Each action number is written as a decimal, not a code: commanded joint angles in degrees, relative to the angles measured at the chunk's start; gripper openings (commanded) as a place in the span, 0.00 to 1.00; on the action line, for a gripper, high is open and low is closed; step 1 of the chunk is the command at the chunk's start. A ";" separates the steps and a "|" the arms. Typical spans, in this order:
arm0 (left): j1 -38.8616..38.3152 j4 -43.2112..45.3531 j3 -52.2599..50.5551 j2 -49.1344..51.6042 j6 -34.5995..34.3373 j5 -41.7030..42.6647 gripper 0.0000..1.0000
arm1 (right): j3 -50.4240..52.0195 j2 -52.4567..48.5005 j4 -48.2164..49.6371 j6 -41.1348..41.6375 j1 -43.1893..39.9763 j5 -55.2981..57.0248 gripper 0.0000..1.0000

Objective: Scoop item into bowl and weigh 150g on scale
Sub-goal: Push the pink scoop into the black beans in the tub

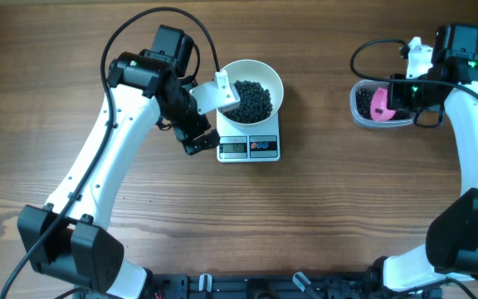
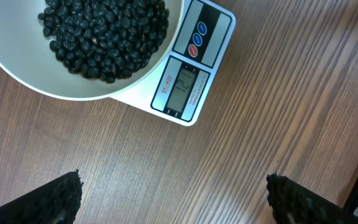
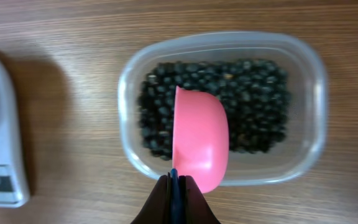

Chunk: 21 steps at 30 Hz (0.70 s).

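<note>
The left arm [image 1: 106, 158] and right arm [image 1: 471, 141] are white with black joints and bases. Looping black cables [image 1: 139, 21] trail from each. The left gripper [image 2: 173, 199] has black, rough-textured fingertips [image 2: 61, 199].

Overhead looks straight down on the whole table [image 1: 322, 216]. The wrist cameras face down closely, left over the scale [image 2: 185, 81], right over the tub [image 3: 316, 118]; all share the scale.

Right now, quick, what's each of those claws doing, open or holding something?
Left gripper: open, holding nothing.
Right gripper: closed on the pink scoop, above the clear tub.
</note>
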<state>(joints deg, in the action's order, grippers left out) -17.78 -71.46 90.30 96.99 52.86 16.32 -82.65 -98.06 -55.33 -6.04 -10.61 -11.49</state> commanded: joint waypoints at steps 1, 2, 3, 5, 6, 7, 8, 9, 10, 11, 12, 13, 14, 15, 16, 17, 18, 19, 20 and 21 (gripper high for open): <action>0.31 0.13 -0.37 0.74 0.74 0.11 1.00 | -0.11 -1.38 -1.40 0.09 0.04 -8.74 0.04; 0.31 0.13 -0.37 0.74 0.74 0.11 1.00 | -0.11 -1.38 -1.40 0.07 0.04 -8.02 0.04; 0.31 0.15 -0.37 0.74 0.74 0.09 1.00 | -0.11 -1.38 -1.22 0.09 0.04 -6.03 0.04; 0.31 0.13 -0.37 0.74 0.74 0.09 1.00 | -0.11 -1.38 -0.57 0.13 0.04 -0.39 0.04; 0.31 0.13 -0.37 0.74 0.74 0.09 1.00 | -0.11 -1.38 -0.11 0.13 0.04 2.25 0.04; 0.31 0.13 -0.37 0.74 0.74 0.11 1.00 | -0.11 -1.40 0.22 0.13 0.04 4.81 0.04; 0.31 0.13 -0.37 0.74 0.74 0.09 1.00 | -0.11 -1.40 0.22 0.15 0.04 6.25 0.04; 0.31 0.13 -0.37 0.74 0.74 0.09 1.00 | -0.09 -1.42 0.24 0.28 0.04 9.09 0.04; 0.31 0.15 -0.37 0.74 0.74 0.09 1.00 | -0.02 -1.51 0.46 0.72 0.04 11.54 0.04; 0.31 0.13 -0.37 0.74 0.74 0.11 1.00 | 0.57 -1.62 1.16 1.86 0.04 14.05 0.04; 0.31 0.13 -0.37 0.74 0.74 0.09 1.00 | 1.11 -1.64 1.60 2.21 0.04 15.10 0.04; 0.31 0.13 -0.37 0.74 0.74 0.11 1.00 | 1.79 -1.84 2.03 2.16 0.04 15.15 0.04; 0.31 0.15 -0.37 0.74 0.74 0.11 1.00 | 2.58 -2.03 2.51 2.19 0.04 14.62 0.04; 0.31 0.13 -0.37 0.74 0.74 0.11 1.00 | 3.13 -2.40 2.78 2.19 0.04 13.86 0.04; 0.31 0.13 -0.37 0.74 0.74 0.11 1.00 | 3.37 -2.95 2.80 2.16 0.04 12.57 0.04; 0.31 0.13 -0.37 0.74 0.74 0.11 1.00 | 3.45 -3.65 2.75 2.19 0.04 11.02 0.04; 0.31 0.13 -0.37 0.74 0.74 0.09 1.00 | 3.50 -4.26 2.71 2.19 0.04 9.35 0.04; 0.31 0.13 -0.37 0.74 0.74 0.09 1.00 | 3.50 -4.79 2.60 2.19 0.04 8.09 0.04; 0.31 0.13 -0.37 0.74 0.74 0.11 1.00 | 3.50 -5.64 2.56 2.19 0.04 5.84 0.04; 0.31 0.13 -0.37 0.74 0.74 0.09 1.00 | 3.50 -6.12 2.60 2.19 0.04 3.76 0.04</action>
<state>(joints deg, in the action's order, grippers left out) -17.78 -71.46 90.30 96.97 52.86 16.32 -80.71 -101.62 -51.11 -4.51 -10.61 -2.55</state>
